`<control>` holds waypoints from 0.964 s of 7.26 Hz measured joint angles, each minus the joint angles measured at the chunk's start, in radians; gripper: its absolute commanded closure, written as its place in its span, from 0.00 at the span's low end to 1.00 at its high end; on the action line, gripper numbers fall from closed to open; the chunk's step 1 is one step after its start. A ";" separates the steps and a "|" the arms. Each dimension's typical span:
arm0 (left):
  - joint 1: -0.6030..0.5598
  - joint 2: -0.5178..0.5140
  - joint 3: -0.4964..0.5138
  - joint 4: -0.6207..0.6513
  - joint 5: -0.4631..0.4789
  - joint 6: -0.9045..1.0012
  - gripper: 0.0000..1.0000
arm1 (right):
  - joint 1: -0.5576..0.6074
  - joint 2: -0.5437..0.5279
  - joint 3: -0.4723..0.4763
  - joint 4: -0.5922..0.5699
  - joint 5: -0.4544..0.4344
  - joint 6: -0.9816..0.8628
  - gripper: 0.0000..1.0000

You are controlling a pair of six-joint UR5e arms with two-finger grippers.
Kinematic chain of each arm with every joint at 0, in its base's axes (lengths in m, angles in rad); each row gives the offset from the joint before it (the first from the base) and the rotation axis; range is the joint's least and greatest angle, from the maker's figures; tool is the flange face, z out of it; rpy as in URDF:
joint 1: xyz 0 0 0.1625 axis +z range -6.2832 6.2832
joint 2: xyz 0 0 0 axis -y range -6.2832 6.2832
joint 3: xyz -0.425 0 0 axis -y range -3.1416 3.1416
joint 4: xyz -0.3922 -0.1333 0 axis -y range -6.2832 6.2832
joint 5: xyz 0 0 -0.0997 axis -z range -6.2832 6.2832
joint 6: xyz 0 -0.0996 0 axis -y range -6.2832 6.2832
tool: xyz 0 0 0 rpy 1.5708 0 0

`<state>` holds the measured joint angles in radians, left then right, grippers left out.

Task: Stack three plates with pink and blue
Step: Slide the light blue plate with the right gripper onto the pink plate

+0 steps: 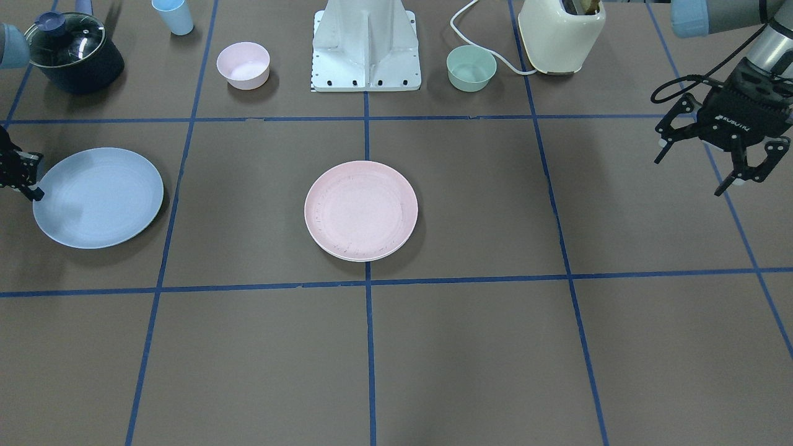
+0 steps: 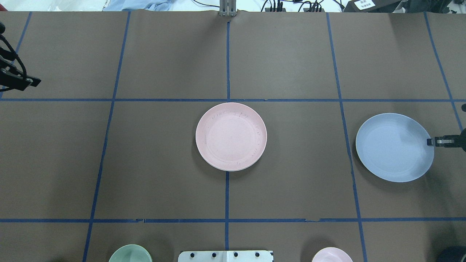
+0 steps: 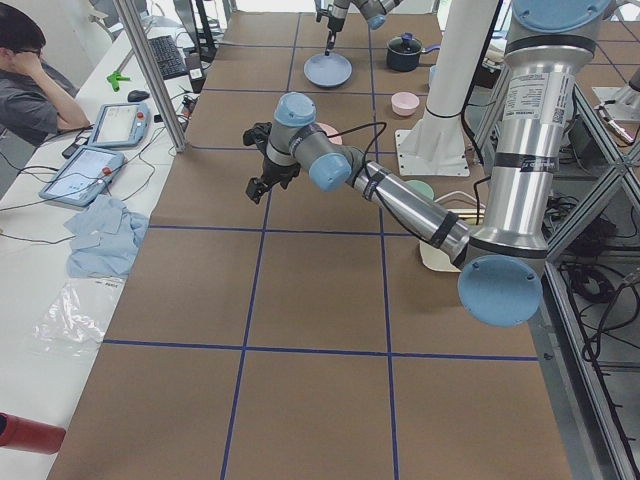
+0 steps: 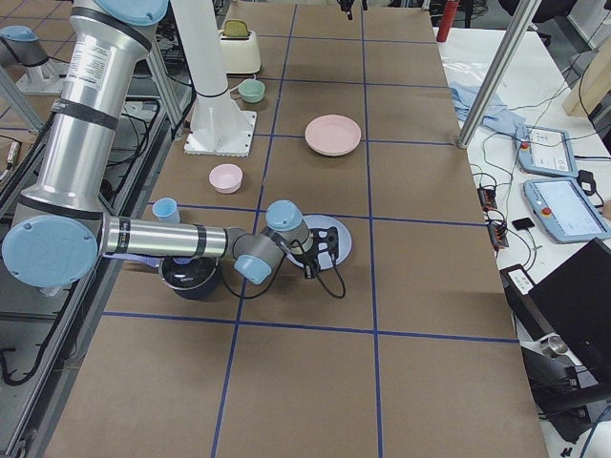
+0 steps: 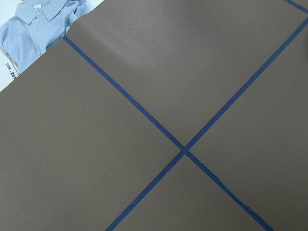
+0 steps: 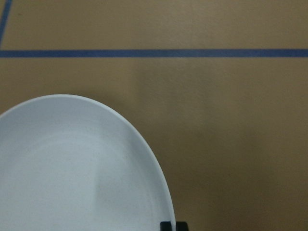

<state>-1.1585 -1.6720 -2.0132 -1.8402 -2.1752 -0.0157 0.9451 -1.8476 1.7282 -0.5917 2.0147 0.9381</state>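
We found the pale pink plate [image 1: 361, 209] at the middle of the worktop [image 1: 495, 359], set squarely on the cream plate [image 1: 365, 259], of which only a thin rim showed on the operators' side. The pale blue plate [image 1: 98, 197] lay flat and alone, well apart toward the robot's right. The right gripper [image 2: 431, 141] reached in low from the outer side, its fingertips close together at that plate's rim; we could not tell whether they were clamped on it. The left gripper [image 1: 692, 172] hung above bare worktop far off on the robot's left, fingers spread wide and holding nothing. Either side of the robot's base stood a small pink bowl [image 1: 243, 64] and a small green bowl [image 1: 471, 68]
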 measured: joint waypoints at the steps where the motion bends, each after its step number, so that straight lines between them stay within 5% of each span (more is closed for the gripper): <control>1: 0.000 0.000 0.002 0.000 0.000 -0.001 0.00 | 0.000 0.056 0.032 -0.021 0.017 0.063 1.00; 4: 0.000 0.000 0.016 -0.010 0.000 -0.001 0.00 | -0.039 0.303 0.055 -0.074 0.026 0.276 1.00; 7: 0.000 -0.001 0.020 -0.015 -0.001 -0.002 0.00 | -0.227 0.480 0.112 -0.308 -0.146 0.395 1.00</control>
<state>-1.1581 -1.6734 -1.9931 -1.8557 -2.1762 -0.0172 0.7177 -1.3671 1.8406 -0.8999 1.8691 1.3328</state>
